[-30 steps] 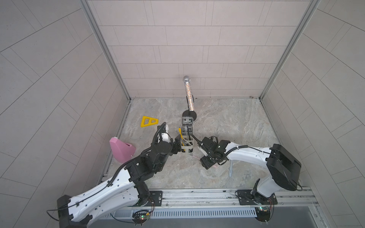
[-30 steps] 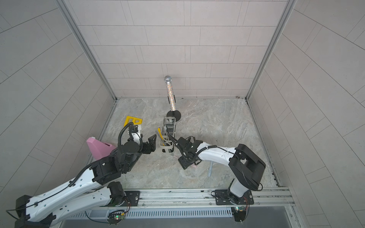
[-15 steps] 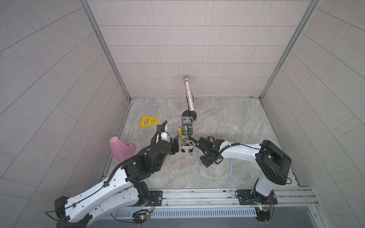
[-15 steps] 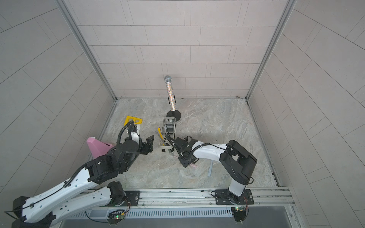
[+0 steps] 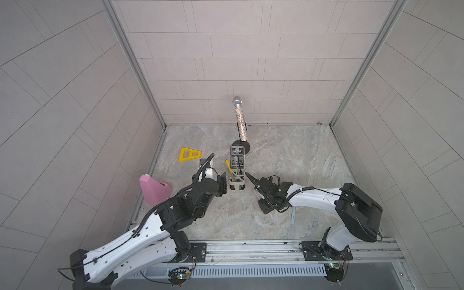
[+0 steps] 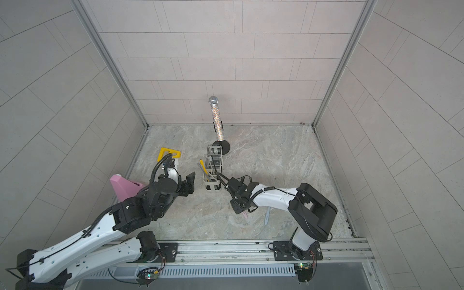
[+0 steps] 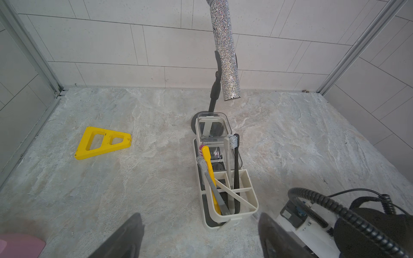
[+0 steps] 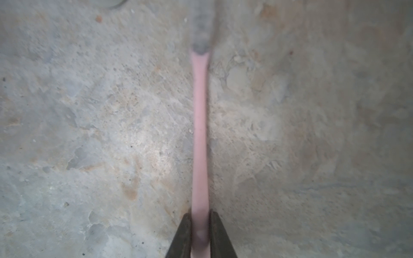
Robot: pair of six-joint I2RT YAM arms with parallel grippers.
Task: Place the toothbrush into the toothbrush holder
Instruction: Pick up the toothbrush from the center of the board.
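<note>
The toothbrush (image 8: 200, 134), pink with a grey head, lies on the stone floor. My right gripper (image 8: 200, 214) is shut on its handle, pointing down at the floor just right of the toothbrush holder (image 5: 236, 187). In both top views only the pink end (image 5: 271, 215) (image 6: 244, 214) shows past the right gripper (image 5: 265, 204). The holder (image 7: 252, 196) (image 6: 213, 187) is a long white rack with clear cups, and several brushes stand in its near section. My left gripper (image 7: 199, 217) (image 5: 216, 173) hangs open and empty just left of the holder's near end.
A glittery microphone (image 5: 240, 120) on a black stand rises right behind the holder. A yellow triangle frame (image 5: 189, 155) lies at the back left and a pink block (image 5: 154, 190) leans at the left wall. A blue-grey toothbrush (image 5: 293, 218) lies under the right arm.
My right gripper has closed on the pink toothbrush handle, and the right arm's elbow has shifted. The left arm has stayed where it was, still open.
</note>
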